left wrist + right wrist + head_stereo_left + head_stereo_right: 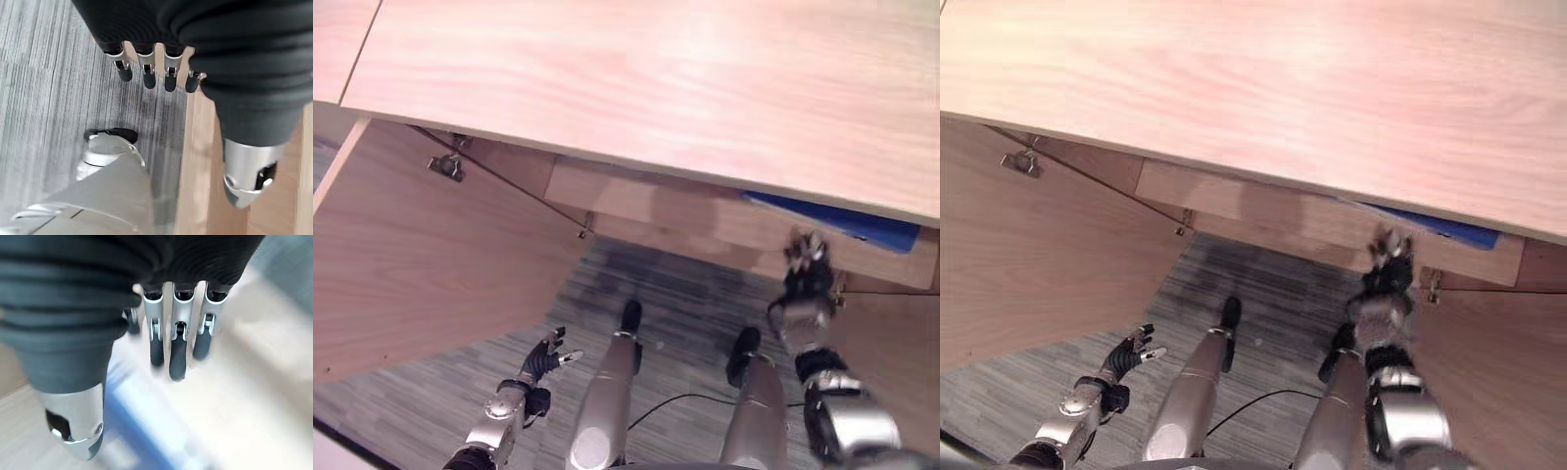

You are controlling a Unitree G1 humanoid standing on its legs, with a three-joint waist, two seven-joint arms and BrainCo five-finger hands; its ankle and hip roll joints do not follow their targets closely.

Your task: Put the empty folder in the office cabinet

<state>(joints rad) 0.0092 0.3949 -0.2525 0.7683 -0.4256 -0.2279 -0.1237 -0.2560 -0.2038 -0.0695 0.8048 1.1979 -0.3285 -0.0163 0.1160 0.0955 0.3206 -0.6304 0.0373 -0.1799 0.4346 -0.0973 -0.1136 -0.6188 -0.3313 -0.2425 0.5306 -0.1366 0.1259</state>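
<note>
A blue folder [847,223] lies inside the open wooden cabinet [656,78], on its shelf under the top board at the right. My right hand [806,284] is raised just in front of the shelf edge, at the left part of the folder. Its fingers [177,352] are straight and hold nothing, and past them the folder [132,431] shows as a blue band on pale wood. My left hand [543,360] hangs low over the carpet at the lower left, with its fingers [146,73] relaxed and empty.
The cabinet's left door [421,255] stands swung open at my left, with a metal hinge [445,166] near its top. The right door [901,362] stands open beside my right arm. Grey striped carpet [675,284] lies between them.
</note>
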